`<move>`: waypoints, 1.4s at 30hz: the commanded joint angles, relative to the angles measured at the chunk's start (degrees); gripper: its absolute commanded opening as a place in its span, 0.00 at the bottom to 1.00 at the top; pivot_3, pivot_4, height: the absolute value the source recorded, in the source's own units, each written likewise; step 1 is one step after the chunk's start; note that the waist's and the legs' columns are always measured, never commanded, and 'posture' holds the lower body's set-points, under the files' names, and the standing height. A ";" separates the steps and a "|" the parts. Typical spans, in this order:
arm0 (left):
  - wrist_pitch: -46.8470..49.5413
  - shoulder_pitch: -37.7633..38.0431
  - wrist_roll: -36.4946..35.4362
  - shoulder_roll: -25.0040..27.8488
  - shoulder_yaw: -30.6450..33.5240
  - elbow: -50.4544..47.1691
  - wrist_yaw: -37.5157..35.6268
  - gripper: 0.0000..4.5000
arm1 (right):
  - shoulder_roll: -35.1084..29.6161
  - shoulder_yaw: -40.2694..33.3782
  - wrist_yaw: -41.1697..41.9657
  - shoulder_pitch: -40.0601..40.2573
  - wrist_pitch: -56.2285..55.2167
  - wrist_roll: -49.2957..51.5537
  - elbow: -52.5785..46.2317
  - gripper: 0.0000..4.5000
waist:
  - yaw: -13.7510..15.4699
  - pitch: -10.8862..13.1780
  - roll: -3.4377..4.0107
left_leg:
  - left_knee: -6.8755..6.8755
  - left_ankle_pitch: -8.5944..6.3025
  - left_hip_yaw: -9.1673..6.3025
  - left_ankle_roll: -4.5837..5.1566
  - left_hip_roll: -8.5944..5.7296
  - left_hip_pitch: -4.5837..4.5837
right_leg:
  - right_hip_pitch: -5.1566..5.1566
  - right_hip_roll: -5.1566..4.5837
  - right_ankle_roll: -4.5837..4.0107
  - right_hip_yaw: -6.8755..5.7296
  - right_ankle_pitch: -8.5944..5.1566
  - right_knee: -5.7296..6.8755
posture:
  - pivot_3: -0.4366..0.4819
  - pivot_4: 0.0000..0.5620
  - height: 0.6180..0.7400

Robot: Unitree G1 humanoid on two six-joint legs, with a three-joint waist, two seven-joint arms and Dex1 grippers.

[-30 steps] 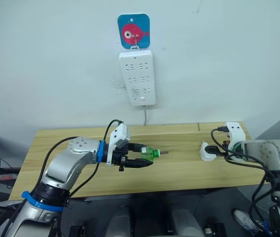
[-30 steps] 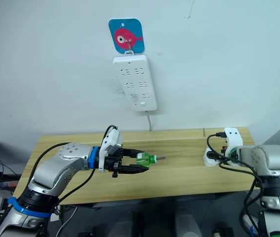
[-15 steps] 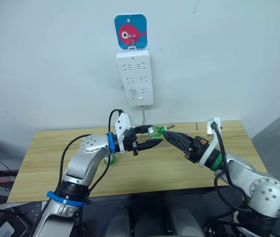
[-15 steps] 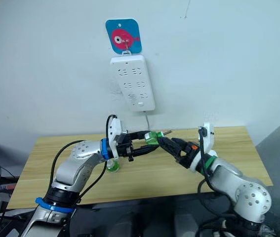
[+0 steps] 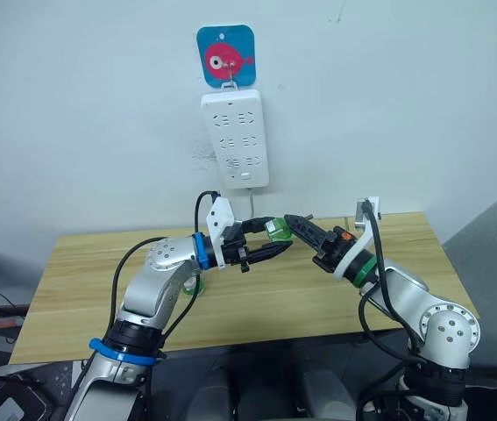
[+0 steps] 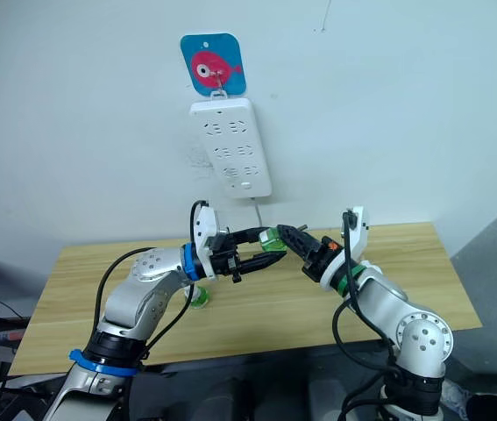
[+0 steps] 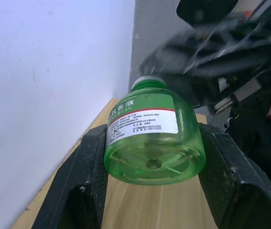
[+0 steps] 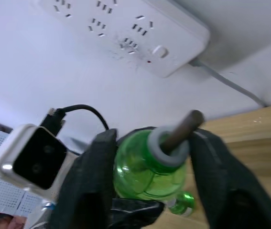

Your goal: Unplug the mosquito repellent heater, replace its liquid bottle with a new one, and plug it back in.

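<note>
The two black fingers of my left gripper [image 5: 264,241] clamp the small translucent green plastic bottle [image 5: 275,230], held above the wooden table [image 5: 90,289]. In the right wrist view, my right gripper [image 8: 149,157] straddles its neck, fingers spread. I judge this a handover; next, the right must close.

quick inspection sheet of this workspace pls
surface: wooden table, bare wood
job's things: old bottle, white-topped with a dark wick, held in the air above the table; new bottle on the table beside the left arm
clutter: nothing seen
grippers: left gripper shut on the old bottle's body; right gripper at its wick end
cables: black cables loop on the wrists; grey cord drops from the strip
surroundings: white power strip on the wall under a fish hook
</note>
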 commanded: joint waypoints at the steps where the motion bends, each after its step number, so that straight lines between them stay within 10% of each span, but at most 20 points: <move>1: -0.93 0.11 -0.40 -0.76 0.74 -2.64 1.08 0.50 | -0.44 2.47 0.15 -0.16 -1.43 4.05 -1.20 0.18 | 0.00 0.00 0.00 | 0.00 0.00 -0.01 0.00 0.01 0.00 | 0.00 0.01 0.00 -0.01 0.00 0.01 | 0.27 0.28 1.00; 8: -0.56 1.02 -0.73 -0.63 0.90 -3.23 0.75 0.50 | -2.83 4.28 -0.69 0.19 -4.05 6.98 -0.62 0.18 | 0.02 -0.01 0.00 | 0.00 0.00 -0.01 0.00 0.01 0.00 | 0.00 0.01 0.00 0.00 0.00 0.01 | 0.26 0.27 1.00; 15: -0.69 0.82 3.36 3.58 1.42 -1.10 1.15 1.00 | -7.17 3.34 -1.02 0.09 -7.86 5.67 -0.10 0.18 | 0.06 -0.02 -0.01 | 0.01 0.00 -0.01 0.00 0.02 0.00 | 0.00 0.04 0.00 -0.01 0.00 0.02 | 0.28 0.29 1.00; 21: 0.25 5.09 4.66 10.85 0.91 -3.85 -2.16 1.00 | -20.18 17.51 6.27 -1.09 -25.19 -34.09 8.15 0.18 | 0.06 -0.01 -0.01 | 0.00 0.00 0.04 0.00 0.02 0.02 | -0.03 0.04 0.01 0.02 -0.01 -0.02 | 0.29 0.31 1.00; 26: 3.55 7.42 4.64 12.66 -0.79 -10.49 -1.69 1.00 | -17.87 23.60 9.98 -4.42 -45.43 -54.34 30.58 0.18 | 0.52 0.01 0.00 | -0.02 0.01 0.03 -0.01 0.03 0.02 | -0.04 0.06 0.00 0.02 -0.01 -0.01 | 0.33 0.34 1.00; 40: 9.94 7.69 4.44 15.03 -0.96 -16.64 -0.88 1.00 | -10.38 19.55 19.35 -14.55 -67.27 -66.47 70.31 0.18 | 1.78 0.06 0.06 | 0.00 0.01 0.04 -0.01 0.02 0.08 | 0.00 -0.02 -0.03 0.02 0.01 0.10 | 0.39 0.37 1.00; 42: 10.08 7.97 4.27 15.23 -0.78 -16.67 -0.95 1.00 | -9.98 17.90 19.95 -13.67 -68.07 -65.94 69.61 0.34 | 1.79 0.06 0.06 | 0.01 0.01 0.04 -0.02 0.01 0.10 | 0.01 -0.05 -0.03 0.02 0.01 0.13 | 0.38 0.37 1.00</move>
